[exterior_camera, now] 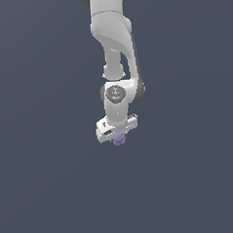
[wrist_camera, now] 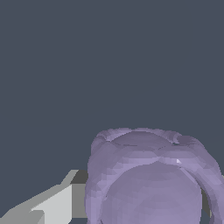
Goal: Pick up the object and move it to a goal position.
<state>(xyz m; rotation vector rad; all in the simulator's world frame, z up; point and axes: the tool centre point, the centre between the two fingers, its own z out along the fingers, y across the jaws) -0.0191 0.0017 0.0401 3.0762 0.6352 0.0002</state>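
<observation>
Your gripper (exterior_camera: 119,136) hangs at the end of the white arm (exterior_camera: 114,35) with the object (exterior_camera: 120,140), a small pale purple lumpy blob, tucked right under the jaws; in the exterior view only its lower part peeks out below the white hand, and in the wrist view it fills the near field with one grey finger (wrist_camera: 52,203) pressed against its side; the jaws look clamped on the object, though you cannot see the second finger clearly, so treat that as a judgement; the blob sits between the fingertips, apparently lifted clear, but the plain grey background gives you no shadow or edge to confirm how high it is above any surface; the main risk from here is slip: the blob is rounded and bumpy, much narrower than the hand, so contact probably rests on a few bumps rather than flat faces, and a quick swing or sudden stop could roll it out of the grip; it also seems held near the very tips, so a small twist could let it drop; no goal marker shows in either view, so you risk stopping short or overshooting if you go by eye alone
</observation>
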